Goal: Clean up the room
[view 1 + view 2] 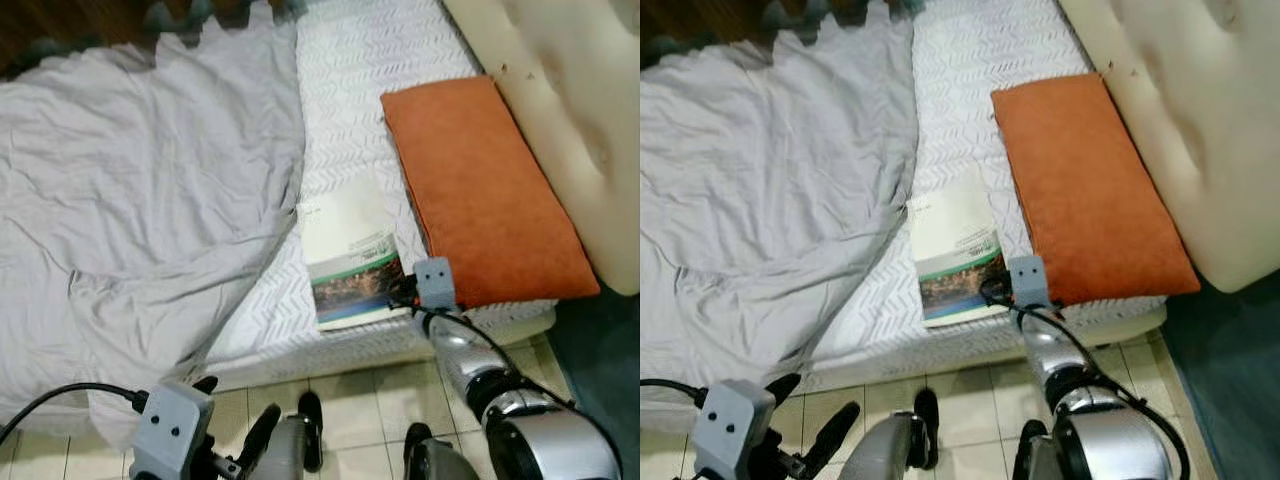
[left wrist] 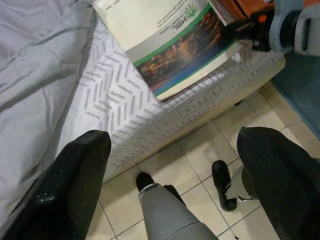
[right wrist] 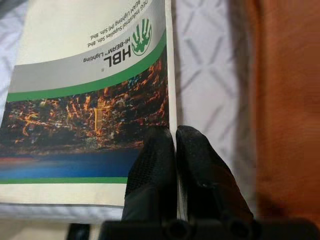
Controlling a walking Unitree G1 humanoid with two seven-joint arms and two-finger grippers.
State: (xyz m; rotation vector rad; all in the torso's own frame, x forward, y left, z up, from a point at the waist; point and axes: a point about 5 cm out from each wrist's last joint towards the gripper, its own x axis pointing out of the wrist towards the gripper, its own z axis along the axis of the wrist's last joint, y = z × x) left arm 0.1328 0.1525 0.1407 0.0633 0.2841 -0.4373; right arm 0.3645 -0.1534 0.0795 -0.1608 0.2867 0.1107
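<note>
Where catalogue [image 1: 348, 262] meets pillow [image 1: 480, 190], right gripper [image 3: 175, 137] pinches edge.
</note>
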